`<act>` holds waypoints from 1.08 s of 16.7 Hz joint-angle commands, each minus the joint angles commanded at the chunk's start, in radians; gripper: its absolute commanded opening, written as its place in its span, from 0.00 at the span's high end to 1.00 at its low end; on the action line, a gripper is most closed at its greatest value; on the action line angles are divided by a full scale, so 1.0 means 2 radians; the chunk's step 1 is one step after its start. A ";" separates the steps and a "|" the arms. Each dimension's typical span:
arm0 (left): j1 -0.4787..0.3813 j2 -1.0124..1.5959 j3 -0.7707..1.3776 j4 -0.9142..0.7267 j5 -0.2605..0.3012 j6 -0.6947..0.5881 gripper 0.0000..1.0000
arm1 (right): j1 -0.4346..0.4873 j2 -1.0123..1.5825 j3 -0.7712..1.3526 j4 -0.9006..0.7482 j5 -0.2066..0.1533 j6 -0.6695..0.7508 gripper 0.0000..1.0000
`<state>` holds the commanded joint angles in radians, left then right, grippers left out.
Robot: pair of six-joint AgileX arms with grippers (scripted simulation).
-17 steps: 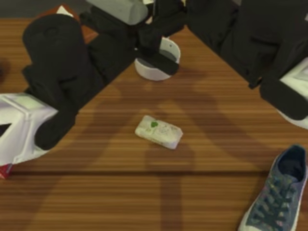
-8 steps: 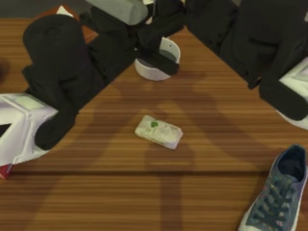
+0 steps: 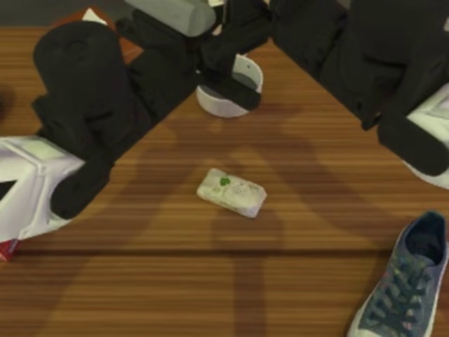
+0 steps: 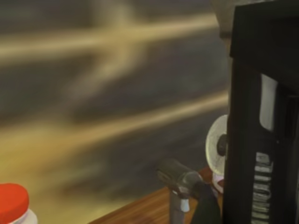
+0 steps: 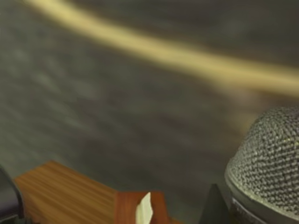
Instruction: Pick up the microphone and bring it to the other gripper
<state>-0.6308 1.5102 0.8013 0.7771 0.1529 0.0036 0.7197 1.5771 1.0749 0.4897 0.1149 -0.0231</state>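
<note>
Wooden desk (image 3: 302,210), both arms raised at far edge: microphone (image 5: 266,163) shows in the lower right corner of my right wrist view, evidently carried there; gripper states I cannot tell; handover looks near, not finished.

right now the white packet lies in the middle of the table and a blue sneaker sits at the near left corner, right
Not quite. The white packet does lie in the middle of the table, but the blue sneaker sits at the near right corner, not the left. The top view shows it.
</note>
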 joint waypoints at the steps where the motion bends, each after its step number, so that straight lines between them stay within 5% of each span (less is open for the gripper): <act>1: 0.000 0.000 0.000 0.000 0.000 0.000 0.85 | 0.000 0.000 0.000 0.000 0.000 0.000 1.00; 12: 0.000 0.000 0.000 0.000 0.000 0.000 0.02 | 0.000 0.000 0.000 0.000 0.000 0.000 1.00; 18: 0.000 0.000 0.000 0.000 0.000 0.000 0.00 | 0.000 0.000 0.000 0.000 0.000 0.000 1.00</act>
<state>-0.6308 1.5102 0.8013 0.7771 0.1529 0.0036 0.7197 1.5771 1.0749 0.4897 0.1149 -0.0231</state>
